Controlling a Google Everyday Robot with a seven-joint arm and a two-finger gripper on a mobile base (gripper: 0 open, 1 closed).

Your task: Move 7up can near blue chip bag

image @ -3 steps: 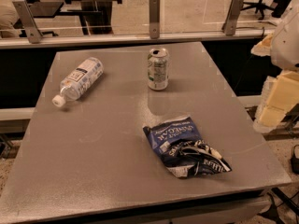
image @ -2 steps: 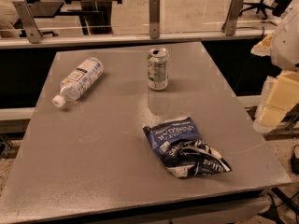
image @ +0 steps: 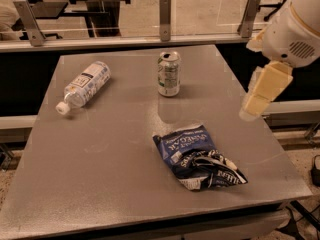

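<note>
White rounded arm housing [image: 295, 26] at upper right of frame, thin tan band [image: 305, 20], small dotted grille [image: 301, 49], cream blocky gripper [image: 259, 95] just below.

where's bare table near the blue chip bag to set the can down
Widest bare patch: the grey table left of the dark blue wrinkly chip bag, in front of the clear plastic bottle. A narrower strip lies between bag and silver-green 7up can. Right of the bag is tighter: the gripper hangs by that edge.
</note>
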